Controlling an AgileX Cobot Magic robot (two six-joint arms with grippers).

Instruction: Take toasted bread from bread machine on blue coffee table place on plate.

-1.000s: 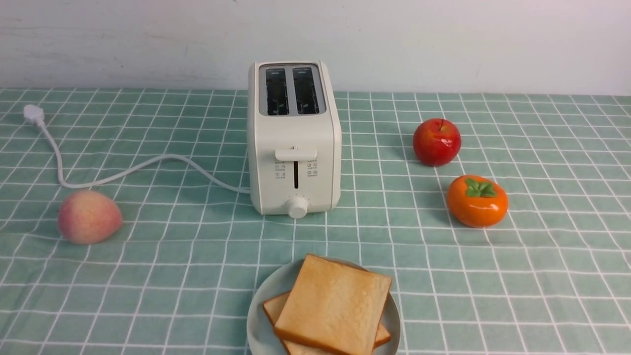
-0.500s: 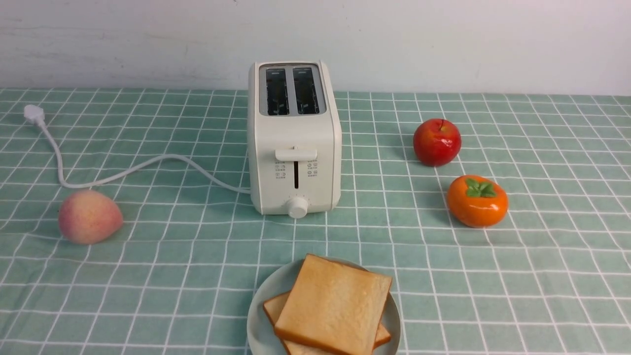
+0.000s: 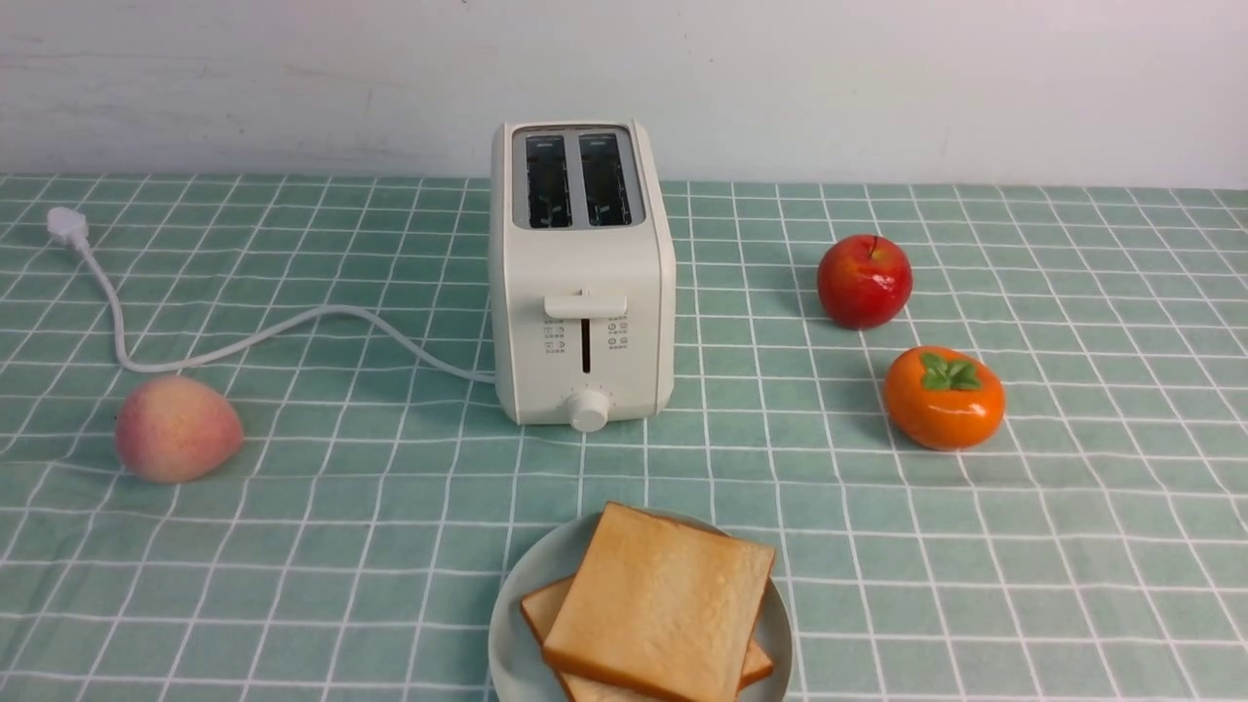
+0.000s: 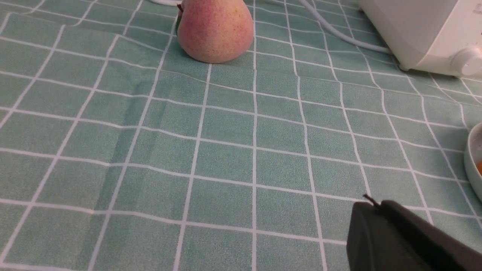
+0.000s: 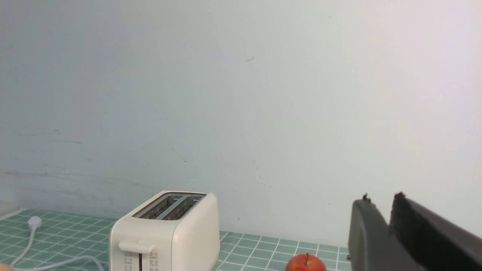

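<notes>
Already the job looks all but finished in the front view: both slices of toasted bread [image 3: 658, 604] lie stacked on the plate [image 3: 515, 624] at six o'clock, the upper square skewed across the lower, pale golden faces framed by darker orange-brown crust, while the bread machine [image 3: 582, 292], a cream, boxy, smooth-skinned toaster at twelve o'clock, shows two dark empty slots. Neither arm appears here, so I judge the step in hand to be the retreat after the last placement, and the next move calls for little beyond parking the arms clear of the plate. Around them sit a glossy red apple [image 3: 864, 281] at two o'clock, an orange persimmon [image 3: 944, 397] at three, and a matte pink peach [image 3: 177, 429] at nine, all on the surface [image 3: 341, 546], a soft teal cloth with a white grid and slight wrinkles; a white cord [image 3: 244, 339] loops away toward ten o'clock. From the left wrist view, the left claw [image 4: 371, 205] hangs above bare cloth with its dark jaws pressed together, holding nothing, the peach and the toaster's round knob [image 4: 467, 63] beyond it. From the right wrist view, the right claw [image 5: 380, 201] points at the wall with a narrow gap between its jaws and nothing in it.
</notes>
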